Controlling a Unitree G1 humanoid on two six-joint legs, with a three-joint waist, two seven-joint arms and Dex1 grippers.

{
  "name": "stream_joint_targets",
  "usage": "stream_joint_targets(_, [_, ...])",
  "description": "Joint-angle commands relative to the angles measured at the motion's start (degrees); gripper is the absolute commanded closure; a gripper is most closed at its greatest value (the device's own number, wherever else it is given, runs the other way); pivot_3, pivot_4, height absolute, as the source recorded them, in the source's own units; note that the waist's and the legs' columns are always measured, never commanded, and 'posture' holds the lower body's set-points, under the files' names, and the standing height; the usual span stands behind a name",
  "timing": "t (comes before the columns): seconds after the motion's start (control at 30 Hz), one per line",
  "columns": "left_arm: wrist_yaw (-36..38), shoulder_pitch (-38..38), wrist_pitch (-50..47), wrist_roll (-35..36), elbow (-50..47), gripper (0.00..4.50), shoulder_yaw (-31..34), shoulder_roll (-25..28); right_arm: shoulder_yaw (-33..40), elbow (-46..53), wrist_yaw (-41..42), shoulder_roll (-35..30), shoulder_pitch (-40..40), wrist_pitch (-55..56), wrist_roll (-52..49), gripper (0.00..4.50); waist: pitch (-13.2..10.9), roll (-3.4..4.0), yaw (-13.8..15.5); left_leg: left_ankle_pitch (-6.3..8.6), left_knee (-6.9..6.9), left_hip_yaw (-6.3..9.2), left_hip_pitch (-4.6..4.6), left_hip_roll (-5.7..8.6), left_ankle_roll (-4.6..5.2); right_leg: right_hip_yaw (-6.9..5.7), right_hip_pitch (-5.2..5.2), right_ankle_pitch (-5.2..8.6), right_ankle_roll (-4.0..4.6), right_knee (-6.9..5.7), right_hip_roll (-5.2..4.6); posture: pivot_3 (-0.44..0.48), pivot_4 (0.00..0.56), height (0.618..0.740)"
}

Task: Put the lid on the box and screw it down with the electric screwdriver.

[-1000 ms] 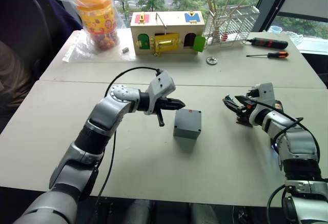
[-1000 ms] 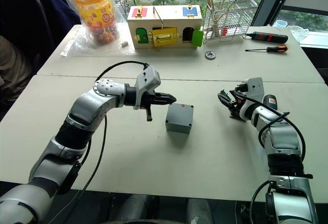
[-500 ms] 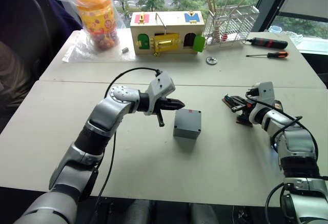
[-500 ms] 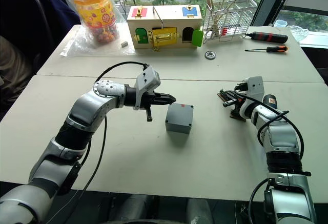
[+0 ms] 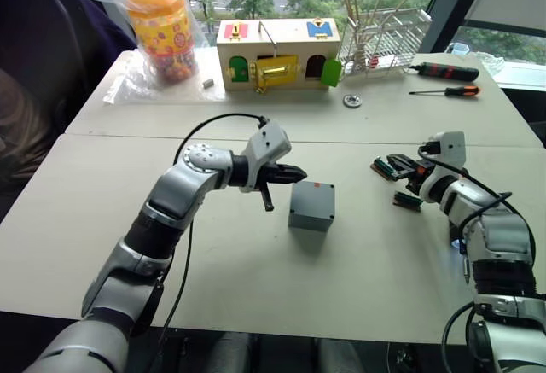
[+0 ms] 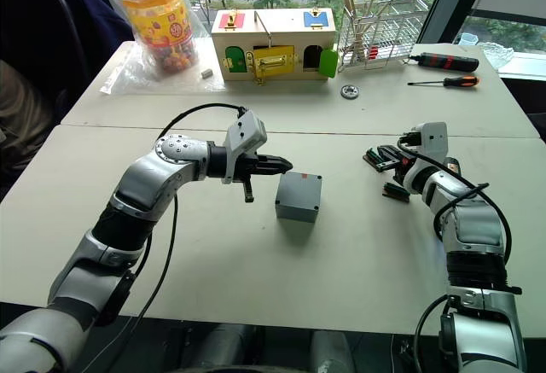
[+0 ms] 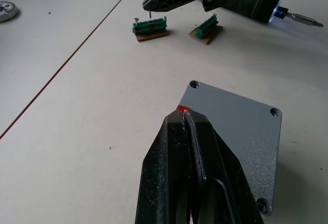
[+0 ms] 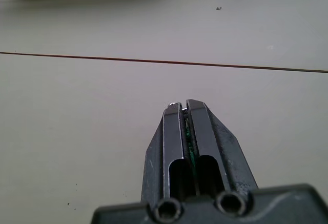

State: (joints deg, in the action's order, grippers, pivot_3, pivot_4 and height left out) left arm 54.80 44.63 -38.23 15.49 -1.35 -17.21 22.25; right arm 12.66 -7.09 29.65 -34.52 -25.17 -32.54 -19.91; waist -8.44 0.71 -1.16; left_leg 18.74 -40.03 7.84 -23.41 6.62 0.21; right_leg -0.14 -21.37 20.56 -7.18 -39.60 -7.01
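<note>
Near the table's right edge, two green parts (image 5: pixel 407 201) flank the right gripper (image 7: pixel 154 1), pinched narrow; left gripper (image 5: pixel 299 172), pressed together, hovers beside the box (image 5: pixel 311 206).

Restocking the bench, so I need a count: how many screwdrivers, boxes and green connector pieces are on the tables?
Screwdrivers: 3 (black-and-red hand screwdriver, orange-handled screwdriver, electric screwdriver)
Boxes: 2 (grey box, wooden box)
Green connector pieces: 2 (one, another)
Total: 7
</note>
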Motion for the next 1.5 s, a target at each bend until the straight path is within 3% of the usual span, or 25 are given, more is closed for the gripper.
stream_joint_targets(0.03, [0.6,0.1,0.9,0.5,-1.7,4.50,0.9,0.6,3.2,8.3,0.9,-1.0,-1.8,-2.5,-4.2,4.47,0.0,0.00,0.0,0.00,0.00,0.00,0.00,0.00,0.00,0.00,0.00,0.00,0.00,0.00,0.00,0.000,0.150,0.740])
stream_joint_targets(0.23, [4.9,-2.6,-0.7,2.9,-6.2,4.50,1.7,5.7,1.9,26.7,6.1,-1.9,2.4,-13.7,-16.0,4.47,0.0,0.00,0.0,0.00,0.03,0.02,0.00,-0.04,0.00,0.00,0.00,0.00,0.00,0.00,0.01,0.000,0.150,0.740])
stream_joint_targets(0.4, [7.2,-4.8,-2.3,5.1,-9.8,4.50,1.7,9.0,-1.1,33.4,5.7,-1.3,5.7,-17.5,-19.0,4.47,0.0,0.00,0.4,0.00,-0.03,0.10,0.00,0.01,0.00,0.01,0.06,0.00,0.00,0.03,-0.01,0.000,0.150,0.740])
stream_joint_targets(0.6, [6.8,-5.2,-2.5,5.1,-10.4,4.50,0.7,9.4,-4.7,31.6,4.7,0.7,7.8,-15.5,-16.6,4.47,0.0,0.00,0.2,0.00,-0.01,0.11,0.00,0.01,0.00,0.00,0.05,0.00,0.00,0.05,0.00,0.000,0.150,0.740])
stream_joint_targets(1.5, [5.3,-4.8,-2.0,4.6,-9.3,4.50,0.5,8.2,-5.9,28.8,5.5,0.4,9.5,-13.8,-13.8,4.47,0.0,0.00,0.2,0.00,0.00,0.11,0.00,0.01,0.00,0.00,0.05,0.00,0.00,0.04,0.01,0.000,0.150,0.740])
